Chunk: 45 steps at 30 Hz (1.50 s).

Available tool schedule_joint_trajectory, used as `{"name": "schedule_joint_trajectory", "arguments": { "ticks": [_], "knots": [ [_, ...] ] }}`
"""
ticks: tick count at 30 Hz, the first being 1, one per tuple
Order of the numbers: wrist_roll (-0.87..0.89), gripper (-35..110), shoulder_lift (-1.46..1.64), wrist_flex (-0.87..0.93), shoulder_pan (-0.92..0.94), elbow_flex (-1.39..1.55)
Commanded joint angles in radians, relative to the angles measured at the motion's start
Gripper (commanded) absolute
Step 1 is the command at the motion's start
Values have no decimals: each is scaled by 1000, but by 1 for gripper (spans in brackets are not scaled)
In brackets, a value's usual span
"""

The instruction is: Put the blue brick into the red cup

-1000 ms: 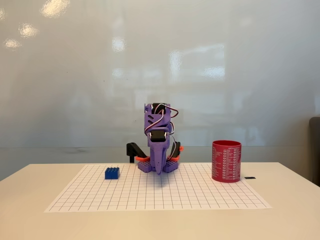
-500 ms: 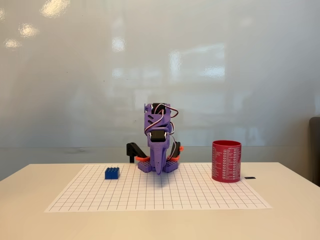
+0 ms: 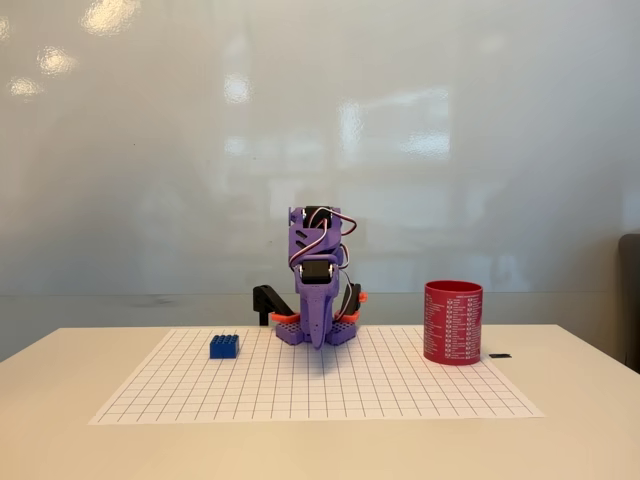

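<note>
Gridded sheet (image 3: 400,390): blue brick (image 3: 224,346) left of pincer (image 3: 317,343) (looks closed, empty).

Camera: one fixed view, standing in front of the table (image 3: 60,440), set low, a little above the tabletop.
Facing: level and straight ahead, toward the glossy pale wall (image 3: 150,150) behind the table.
Centring: the purple arm (image 3: 318,290) stands at mid-frame, folded, its front turned to the lens.
Range: middling; the whole gridded sheet (image 3: 320,385) fits in the lower third, the table's near edge running out of the bottom of the picture.
Left of frame: blue brick (image 3: 224,347) on the sheet.
Right of frame: red cup (image 3: 453,322), with a dark chair edge (image 3: 630,300) at the border.
</note>
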Motion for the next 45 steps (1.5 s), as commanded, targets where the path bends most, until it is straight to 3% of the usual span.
{"name": "schedule_joint_trajectory", "arguments": {
  "ticks": [1, 11, 17, 23, 28, 37, 45],
  "knots": [
    [0, -1, 2, -12, -12, -12],
    [-17, -1, -18, -23, 57, -83],
    [0, -1, -574, -21, 40, -551],
    [89, -1, -710, 121, 75, -884],
    [143, -1, -811, 212, 233, -937],
    [285, -1, -997, 110, 707, -779],
    [158, -1, -1127, -17, 1011, -670]
  ]
}}
